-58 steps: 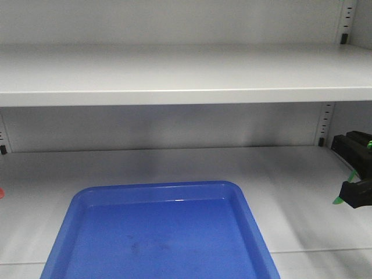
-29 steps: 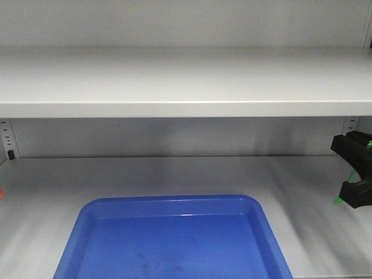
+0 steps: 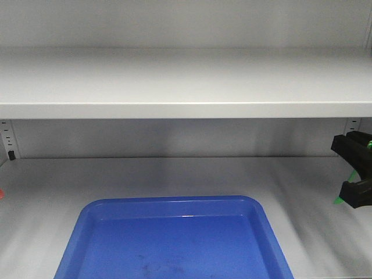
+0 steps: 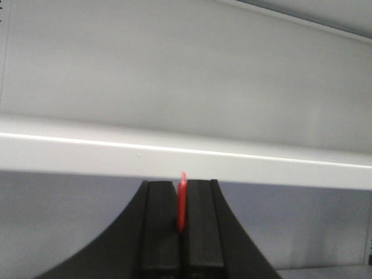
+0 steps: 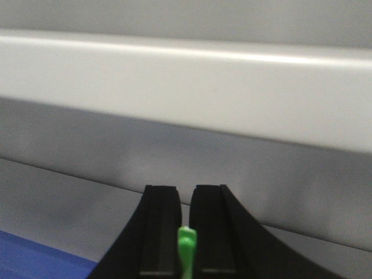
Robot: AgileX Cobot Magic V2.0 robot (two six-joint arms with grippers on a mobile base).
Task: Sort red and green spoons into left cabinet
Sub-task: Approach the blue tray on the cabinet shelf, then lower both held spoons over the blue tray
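The left cabinet (image 3: pixel 174 136) fills your front view: pale grey metal, with a wide upper shelf (image 3: pixel 186 81) and a lower shelf (image 3: pixel 174 174). A blue tray (image 3: pixel 174 201) lies on the lower shelf, near its front edge.

The right gripper (image 5: pixel 185 197) hangs at the far right above that shelf, beside the tray, clamped on the green spoon (image 5: pixel 186 247). The left gripper (image 4: pixel 181 189) faces the upper shelf's front edge and pinches the red spoon (image 4: pixel 182 203) edge-on between its jaws.

Both spoons look like light, thin, smooth plastic, so they are likely to flex and swivel in a pinch. Your safest hold is probably mid-handle. Where along the handle each is held now cannot be told.
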